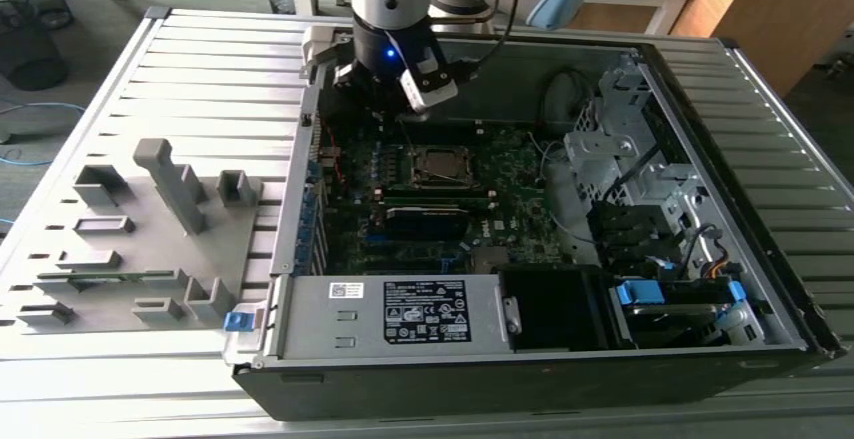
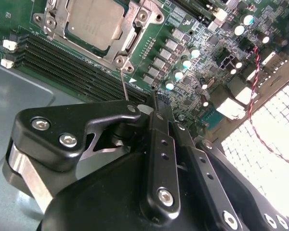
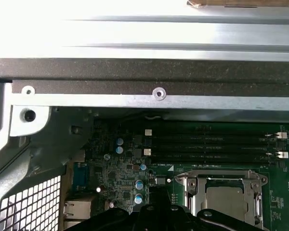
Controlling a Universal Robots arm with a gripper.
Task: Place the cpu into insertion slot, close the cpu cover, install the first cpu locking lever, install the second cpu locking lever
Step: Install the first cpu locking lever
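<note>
Slatted metal tabletop (image 1: 174, 49) carries an open desktop computer case (image 1: 534, 379) laid on its side, so the motherboard (image 1: 400, 219) faces up for work from above; a grey slotted fixture (image 1: 160, 209) stands beside the case on the exterior view's left, apparently to hold parts; the arm hangs over the far edge of the board, just beyond the processor socket. In the second wrist view the cpu (image 2: 94, 21) lies flat in its insertion slot, dull metal top showing through the window of the cpu cover (image 2: 133, 21); the cover appears to lie down over the chip's edges, which suggests seating and closing are done. One thin wire cpu locking lever (image 2: 124, 84) juts from the socket corner toward the gripper (image 2: 155, 101), its free end raised off the board beside the memory slots (image 2: 62, 57), so it looks not yet latched. The jaws are drawn together with no gap and nothing pinched between them; a closed tip suits pressing a wire; whether it touches the lever cannot be told.
</note>
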